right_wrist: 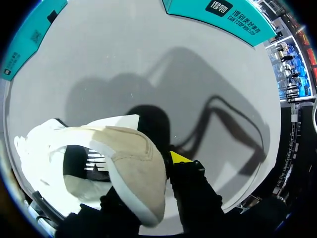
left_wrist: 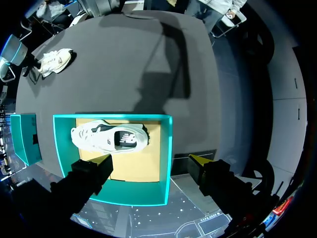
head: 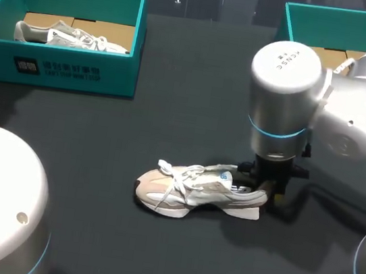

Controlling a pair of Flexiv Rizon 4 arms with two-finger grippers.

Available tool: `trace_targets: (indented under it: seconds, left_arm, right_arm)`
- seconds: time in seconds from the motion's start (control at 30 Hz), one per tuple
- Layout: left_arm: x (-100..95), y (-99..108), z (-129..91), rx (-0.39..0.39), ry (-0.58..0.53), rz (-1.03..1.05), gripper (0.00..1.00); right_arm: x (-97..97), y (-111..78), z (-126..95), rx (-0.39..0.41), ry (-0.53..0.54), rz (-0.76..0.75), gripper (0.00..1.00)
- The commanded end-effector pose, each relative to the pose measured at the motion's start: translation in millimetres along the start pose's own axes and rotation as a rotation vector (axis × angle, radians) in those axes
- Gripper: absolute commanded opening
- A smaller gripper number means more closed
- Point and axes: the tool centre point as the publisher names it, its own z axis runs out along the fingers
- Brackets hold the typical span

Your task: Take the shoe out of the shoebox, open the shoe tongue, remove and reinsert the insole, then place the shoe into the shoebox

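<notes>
Head view: the shoe [head: 196,192] lies on the table [head: 137,124], its long axis from 9 to 3 o'clock, toe at 9. The right gripper [head: 268,184] stands at the heel, so it is the nearer one.

Left wrist view: the left gripper [left_wrist: 151,159] is spread wide over a box [left_wrist: 166,148] holding a second shoe [left_wrist: 106,138].

Right wrist view: the heel hides one side of the right gripper. It grips the heel.

Six o'clock: beige-and-cream lace-up sneaker [head: 199,192] — white laces, white sole. Ten o'clock: teal cardboard shoebox [head: 120,74] — tan floor, white lettering, a white-and-grey mesh sneaker [head: 67,38] inside. Under all, matte charcoal tabletop [head: 173,108].
</notes>
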Motion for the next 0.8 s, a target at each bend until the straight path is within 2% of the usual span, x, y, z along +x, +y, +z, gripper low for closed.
trace_targets:
  seconds: [0.03,0.07,0.1,0.2,0.23,0.27,0.33,0.47,0.6,0.67,0.77,0.8]
  left_arm:
    - [0.2,-1,0,-0.002,0.002,0.001,1.00]
    - [0.2,-1,0,-0.002,0.002,0.001,1.00]
    - [0.2,-1,0,-0.002,0.002,0.001,1.00]
    - [0.2,-1,0,-0.002,0.002,0.001,1.00]
    - [0.2,-1,0,-0.002,0.002,0.001,1.00]
    - [0.2,-1,0,-0.002,0.002,0.001,1.00]
    - [0.2,-1,0,-0.002,0.002,0.001,1.00]
    - [0.2,-1,0,-0.002,0.002,0.001,1.00]
    - [0.2,-1,0,-0.002,0.002,0.001,1.00]
    - [0.2,-1,0,-0.002,0.002,0.001,1.00]
    - [0.2,-1,0,-0.002,0.002,0.001,1.00]
    - [0.2,-1,0,-0.002,0.002,0.001,1.00]
  right_arm:
    - [-2.4,-3.8,3,-0.007,0.008,0.000,0.08]
    - [-2.6,-3.9,2,-0.009,0.009,0.001,0.22]
    - [-2.6,-3.9,0,-0.011,0.009,0.000,0.31]
    - [-4.1,-3.5,-6,0.005,0.018,0.001,0.47]
    - [-5.1,-3.4,-10,0.006,0.034,0.001,0.60]
    - [-5.8,-3.1,-13,0.006,0.032,0.001,0.80]
    - [-7.5,-1.8,-19,0.003,0.057,-0.005,1.00]
    - [-9.8,0.6,-32,0.030,0.084,-0.018,1.00]
    - [-13.2,2.3,-52,0.072,0.177,-0.069,1.00]
    - [-18.6,2.7,-65,0.063,0.225,-0.104,1.00]
    - [-30.7,2.1,-84,0.009,0.357,-0.222,1.00]
    - [-36.7,1.7,-92,-0.036,0.480,-0.292,1.00]
